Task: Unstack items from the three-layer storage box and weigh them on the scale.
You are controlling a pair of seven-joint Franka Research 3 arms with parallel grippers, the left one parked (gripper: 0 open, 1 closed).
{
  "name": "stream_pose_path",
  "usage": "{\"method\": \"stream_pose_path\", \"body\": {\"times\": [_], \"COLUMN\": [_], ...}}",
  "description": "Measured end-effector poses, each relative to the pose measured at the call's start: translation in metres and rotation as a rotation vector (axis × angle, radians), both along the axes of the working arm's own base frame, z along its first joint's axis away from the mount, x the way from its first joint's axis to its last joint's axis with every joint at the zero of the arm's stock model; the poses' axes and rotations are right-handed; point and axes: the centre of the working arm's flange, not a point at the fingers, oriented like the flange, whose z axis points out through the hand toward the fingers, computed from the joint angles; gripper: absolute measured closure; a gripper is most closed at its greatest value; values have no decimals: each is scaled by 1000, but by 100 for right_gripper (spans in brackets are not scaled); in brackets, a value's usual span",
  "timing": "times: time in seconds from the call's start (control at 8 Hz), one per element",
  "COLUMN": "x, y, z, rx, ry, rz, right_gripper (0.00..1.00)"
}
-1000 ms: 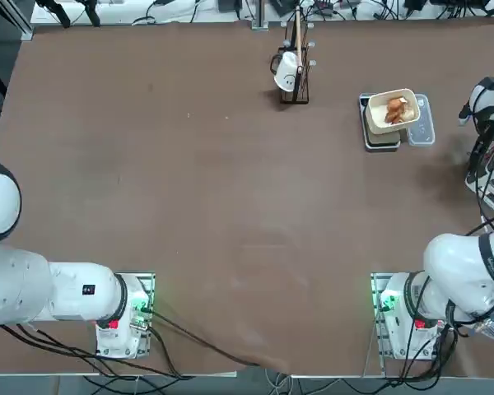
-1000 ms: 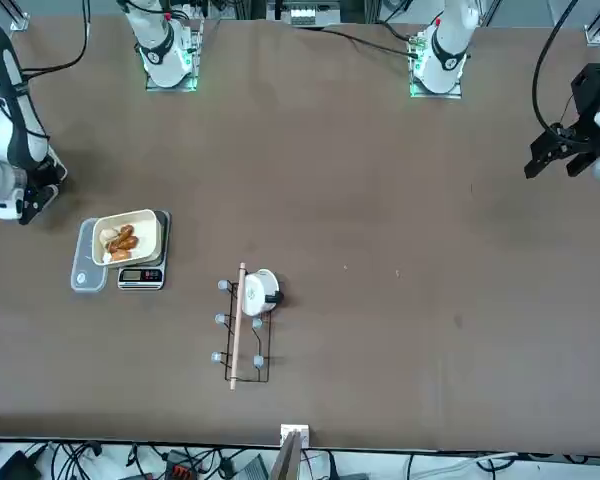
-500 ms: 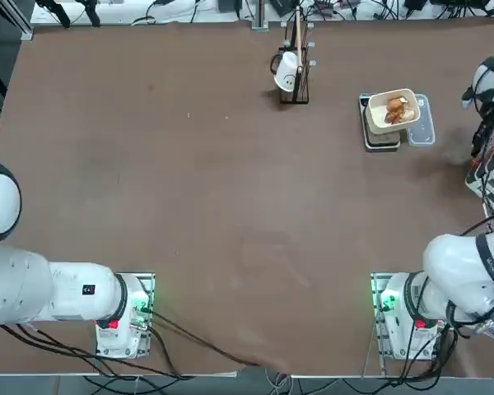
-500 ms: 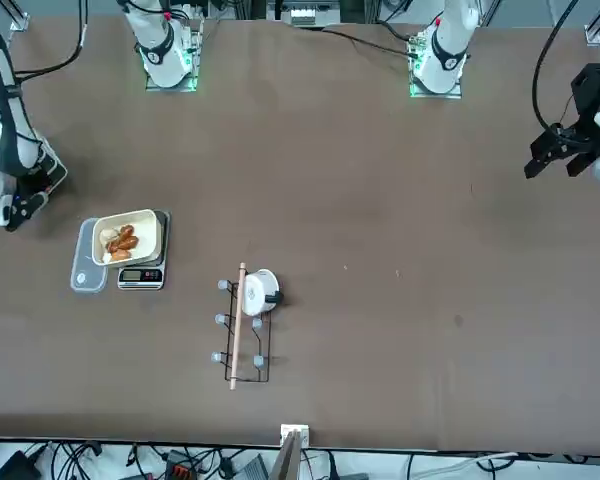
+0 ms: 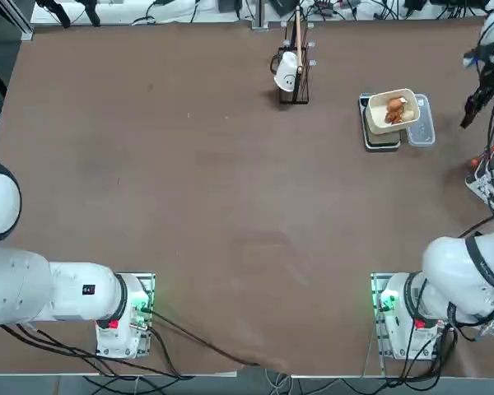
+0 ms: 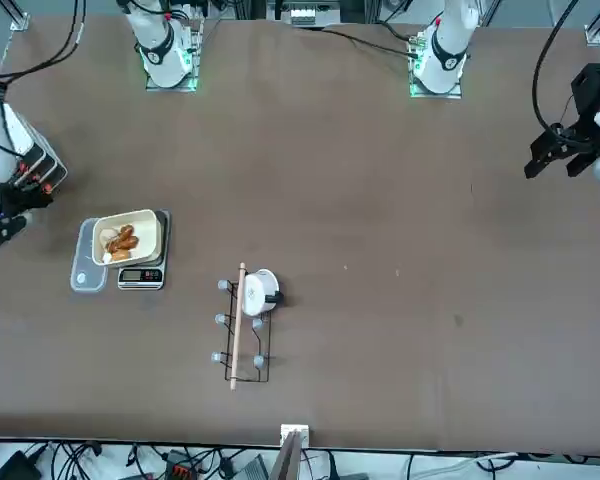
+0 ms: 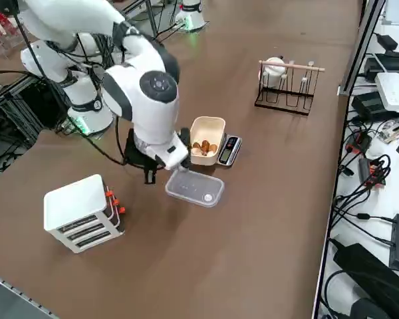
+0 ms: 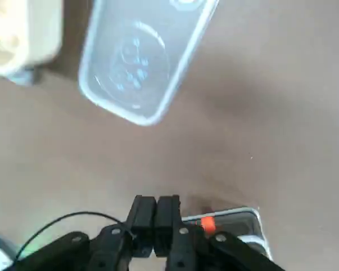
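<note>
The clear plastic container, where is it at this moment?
In the right side view, the clear plastic rectangular container lies on the brown table, beside the cream tray, on its white storage box side.

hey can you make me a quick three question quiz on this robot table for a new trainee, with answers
1. True or false: the right gripper is holding one of the food pieces.
2. Multiple choice: what is the cream tray resting on? A) the wire stand B) the scale C) the storage box
3. Fill in the blank: the wire stand carries a white ____.

Key: 1. False; 2. B; 3. mug
</note>
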Motion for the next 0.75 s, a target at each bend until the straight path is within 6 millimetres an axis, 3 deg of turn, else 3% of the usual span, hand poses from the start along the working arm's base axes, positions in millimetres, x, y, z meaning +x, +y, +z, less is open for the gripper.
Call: {"method": "stream_pose_path", "body": {"times": [0.25,0.5,0.75], "x": [23,42,49], "y": [19,56,92], "z": [50,79,116], "rx": [-58,-141,-178], "ry": [-6,-19,-57], "rz": [-211,-387,-427], "right_gripper": [84,51,12]}}
